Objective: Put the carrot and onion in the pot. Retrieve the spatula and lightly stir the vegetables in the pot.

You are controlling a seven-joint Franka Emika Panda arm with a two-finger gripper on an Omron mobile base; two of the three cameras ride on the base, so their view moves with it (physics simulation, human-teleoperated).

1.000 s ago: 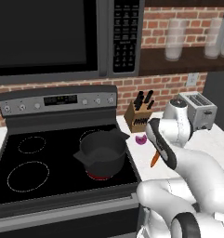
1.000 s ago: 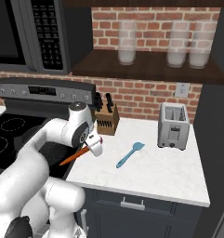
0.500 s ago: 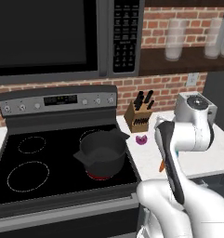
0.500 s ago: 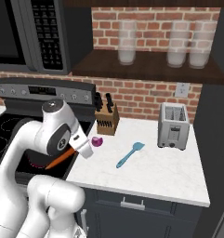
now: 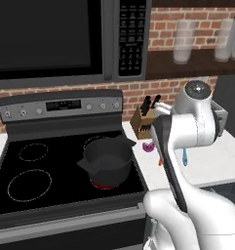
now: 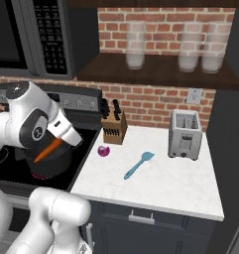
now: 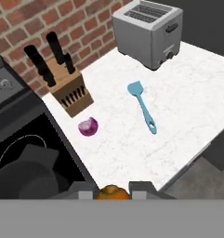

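Swinging from the counter toward the stove, the gripper (image 6: pixel 55 144), clamped on the carrot (image 6: pixel 48 150), now hangs to the right of the pot (image 5: pixel 108 161); the onion (image 7: pixel 88 126) waits at the pot's three o'clock.

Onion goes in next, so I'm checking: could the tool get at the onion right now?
Probably not yet: the tool is shut on the carrot. The onion itself lies apart from the knife block, open from above.

Even, soft rendered light with no clear source leaves the white counter (image 6: pixel 155 181) bright, shadows faint (the knife block (image 7: pixel 69 90) casts barely any), edges slightly soft, no glare or distortion.
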